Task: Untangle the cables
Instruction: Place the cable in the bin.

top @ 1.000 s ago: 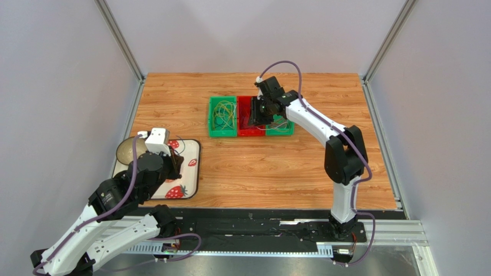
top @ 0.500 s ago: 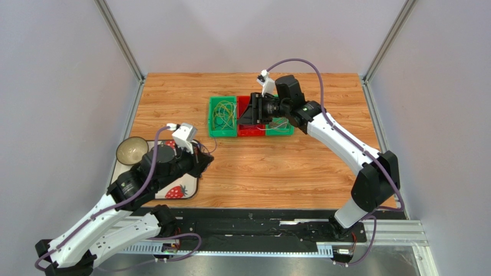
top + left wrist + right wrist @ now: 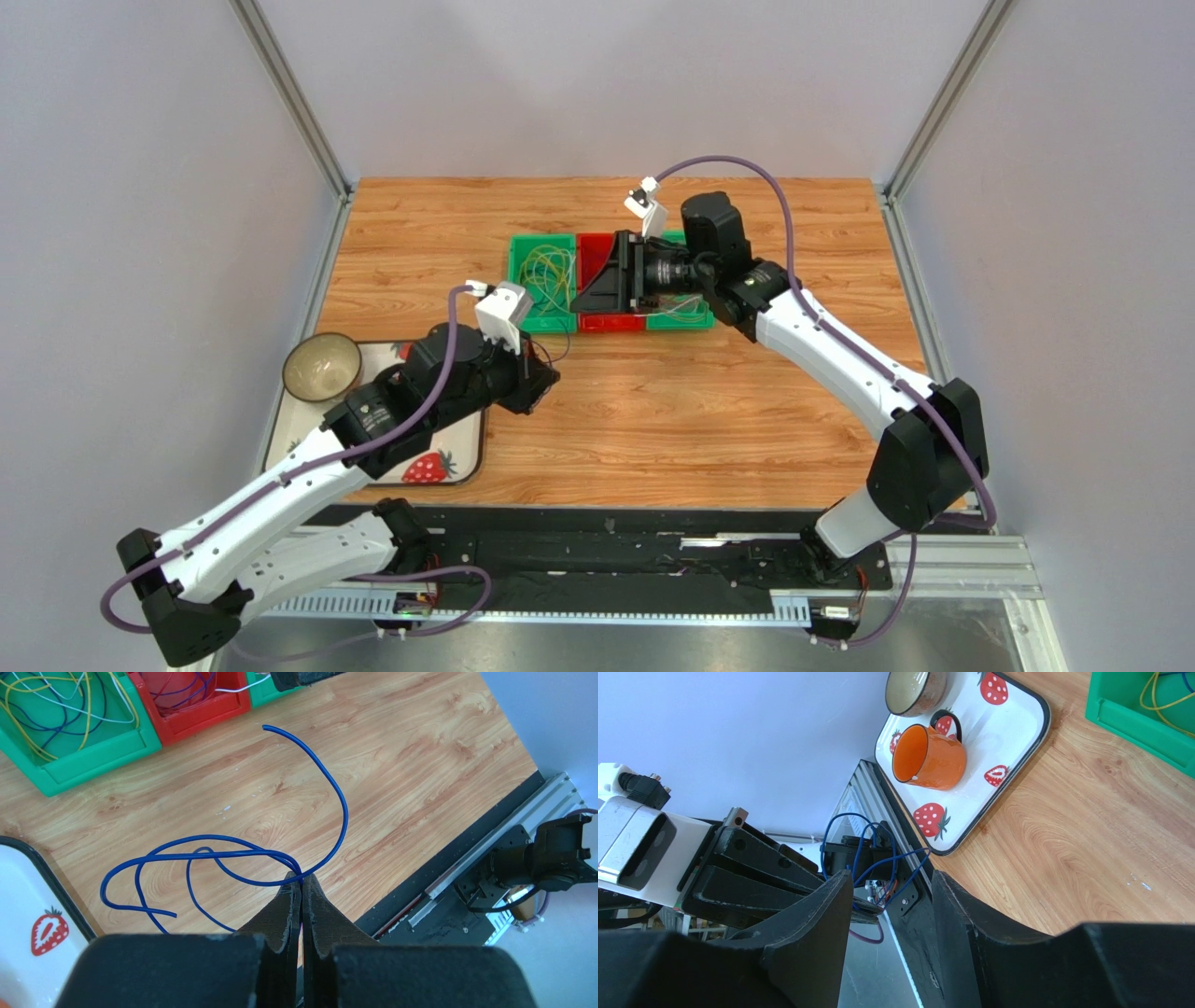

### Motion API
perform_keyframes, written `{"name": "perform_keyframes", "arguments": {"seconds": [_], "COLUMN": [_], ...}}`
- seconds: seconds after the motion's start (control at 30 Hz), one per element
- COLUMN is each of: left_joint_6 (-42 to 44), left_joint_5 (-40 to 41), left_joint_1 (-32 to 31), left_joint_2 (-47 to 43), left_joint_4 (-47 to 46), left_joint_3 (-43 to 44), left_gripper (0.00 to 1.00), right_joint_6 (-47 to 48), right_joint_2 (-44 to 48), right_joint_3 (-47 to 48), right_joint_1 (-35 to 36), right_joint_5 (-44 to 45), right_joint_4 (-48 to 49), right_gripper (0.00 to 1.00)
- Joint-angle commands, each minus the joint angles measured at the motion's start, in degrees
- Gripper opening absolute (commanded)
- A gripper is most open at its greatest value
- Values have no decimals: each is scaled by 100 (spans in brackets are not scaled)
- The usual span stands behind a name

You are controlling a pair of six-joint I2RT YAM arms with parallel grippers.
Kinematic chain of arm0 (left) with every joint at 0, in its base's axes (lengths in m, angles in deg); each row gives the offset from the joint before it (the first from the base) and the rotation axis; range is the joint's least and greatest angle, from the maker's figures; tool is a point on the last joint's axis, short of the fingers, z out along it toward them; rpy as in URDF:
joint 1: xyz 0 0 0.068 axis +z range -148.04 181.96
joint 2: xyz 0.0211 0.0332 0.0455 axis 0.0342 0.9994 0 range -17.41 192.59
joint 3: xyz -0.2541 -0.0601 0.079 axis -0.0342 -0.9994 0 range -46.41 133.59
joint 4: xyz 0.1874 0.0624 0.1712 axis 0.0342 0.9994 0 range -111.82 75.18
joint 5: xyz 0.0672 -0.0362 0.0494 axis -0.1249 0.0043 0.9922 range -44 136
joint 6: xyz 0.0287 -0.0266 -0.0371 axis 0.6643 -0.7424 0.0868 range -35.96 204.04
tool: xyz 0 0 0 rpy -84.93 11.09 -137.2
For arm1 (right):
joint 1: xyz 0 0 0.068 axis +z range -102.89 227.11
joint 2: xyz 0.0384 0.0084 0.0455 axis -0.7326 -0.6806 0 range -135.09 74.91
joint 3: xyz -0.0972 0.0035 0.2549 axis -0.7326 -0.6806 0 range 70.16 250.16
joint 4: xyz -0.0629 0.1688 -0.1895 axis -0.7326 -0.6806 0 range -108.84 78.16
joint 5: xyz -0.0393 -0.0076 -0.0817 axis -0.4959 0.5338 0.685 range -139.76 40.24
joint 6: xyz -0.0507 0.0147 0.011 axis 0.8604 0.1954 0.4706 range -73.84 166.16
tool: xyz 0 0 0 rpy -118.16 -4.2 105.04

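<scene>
Between the left jaws, pinched tight, there's a blue cable [image 3: 344, 808] looping out ahead over the surface [image 3: 421, 763]; right jaws hang partly open and empty above the bins [image 3: 521, 325] with the other cables [image 3: 56, 707]

The left arm [image 3: 281, 493] and right arm [image 3: 828, 350] are bolted to a black base rail [image 3: 617, 553]. Both are built of white shell links joined by rounded black joints, with a thick purple hose [image 3: 769, 179] running up each from the rail. At the end farthest from the rail each carries a small white camera block [image 3: 502, 305]. The left gripper [image 3: 302, 880] has dark, textured wedge fingers, and the right gripper [image 3: 891, 878] has broad, smooth black ones.
</scene>
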State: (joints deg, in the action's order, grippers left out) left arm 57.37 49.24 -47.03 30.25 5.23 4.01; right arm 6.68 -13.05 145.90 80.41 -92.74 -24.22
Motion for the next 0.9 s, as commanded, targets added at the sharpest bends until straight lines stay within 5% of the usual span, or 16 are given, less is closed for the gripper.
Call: {"name": "perform_keyframes", "arguments": {"seconds": [0.0,0.33,0.57,0.87], "left_joint_6": [5,-22,-57,-241], "left_joint_5": [-78,97,194,203], "left_joint_1": [13,13,13,13], "left_joint_2": [129,332,376,253], "left_joint_4": [-472,-613,-657,-569], "left_joint_3": [179,197,153,-232], "left_gripper": [0,0,0,6], "right_joint_6": [-261,-288,-297,73], "right_joint_2": [183,95,60,-36], "right_joint_3": [-69,-104,-69,1063], "right_joint_1": [71,423,441,2], "right_joint_5": [-255,-228,-149,519], "right_joint_4": [394,421,395,-396], "right_gripper": [49,46,2,0]}}
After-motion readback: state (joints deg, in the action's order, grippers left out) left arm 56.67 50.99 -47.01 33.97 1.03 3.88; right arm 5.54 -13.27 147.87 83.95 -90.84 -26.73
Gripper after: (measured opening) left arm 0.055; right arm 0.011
